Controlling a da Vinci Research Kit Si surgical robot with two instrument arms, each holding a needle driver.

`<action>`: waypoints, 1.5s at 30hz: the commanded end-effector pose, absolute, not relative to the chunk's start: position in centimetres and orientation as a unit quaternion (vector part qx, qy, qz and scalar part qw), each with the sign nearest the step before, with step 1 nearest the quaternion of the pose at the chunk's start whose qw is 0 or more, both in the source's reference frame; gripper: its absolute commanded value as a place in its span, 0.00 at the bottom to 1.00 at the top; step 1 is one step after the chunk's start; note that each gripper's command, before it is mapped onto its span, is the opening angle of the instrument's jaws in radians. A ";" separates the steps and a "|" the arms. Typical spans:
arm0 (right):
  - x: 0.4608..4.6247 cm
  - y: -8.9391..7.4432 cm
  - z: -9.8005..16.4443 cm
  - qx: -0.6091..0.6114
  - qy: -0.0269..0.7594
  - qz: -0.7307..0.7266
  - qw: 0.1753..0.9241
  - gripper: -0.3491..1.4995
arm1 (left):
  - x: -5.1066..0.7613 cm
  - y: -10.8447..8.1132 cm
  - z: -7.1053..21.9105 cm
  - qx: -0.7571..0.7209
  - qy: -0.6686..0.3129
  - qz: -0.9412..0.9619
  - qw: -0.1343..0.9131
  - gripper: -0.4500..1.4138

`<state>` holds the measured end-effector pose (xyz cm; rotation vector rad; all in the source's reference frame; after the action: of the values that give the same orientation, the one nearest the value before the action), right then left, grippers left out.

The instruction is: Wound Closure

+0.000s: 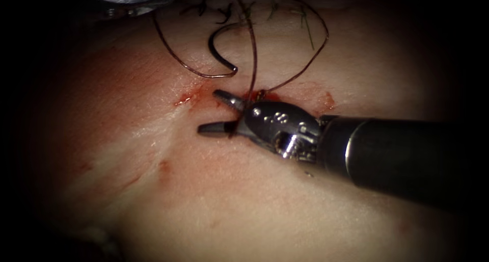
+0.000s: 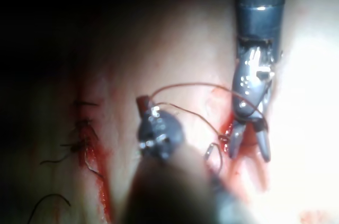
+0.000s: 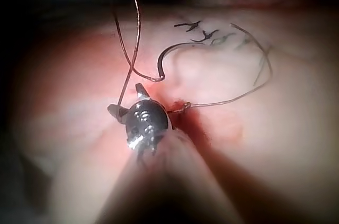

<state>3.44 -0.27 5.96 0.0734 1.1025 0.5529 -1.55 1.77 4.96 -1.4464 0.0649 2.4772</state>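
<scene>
So, the right tool (image 1: 216, 111) reaches in from the right and sits low over the tissue (image 1: 265, 201), its jaws spread wide apart with a strand of thread (image 1: 253, 58) running down between them; they clamp nothing. The needle (image 1: 218, 50) lies loose on the tissue just above those jaws, a dark curve resting flat on the surface and not in the tissue, held by neither tool. From its end the thread swings away in a wide loop and comes back down to the stitch point at the red fluid (image 1: 257, 95), right at the cut beside the upper jaw. Higher up, cut ends of thread (image 1: 224, 12) bristle from earlier stitches (dark little tufts). The left tool (image 2: 144, 108) grips the thread, its jaws clamped on the strand.
</scene>
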 end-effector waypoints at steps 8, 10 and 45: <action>3.17 -0.5 5.9 0.037 0.557 0.246 0.792 0.83 | -1.92 1.7 5.9 -0.461 0.027 0.881 0.107 0.00; 3.11 -0.5 5.8 0.031 0.571 0.249 0.782 0.82 | -2.01 1.6 6.2 -0.453 0.031 0.885 0.102 0.00; 2.49 0.4 6.0 -0.156 0.422 0.461 0.765 0.76 | -2.09 0.6 6.8 -0.455 -0.006 0.884 0.104 0.00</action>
<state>2.43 0.42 5.95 -0.3439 0.9045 1.0061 -2.05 0.62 6.74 -1.3418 -0.0150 2.6072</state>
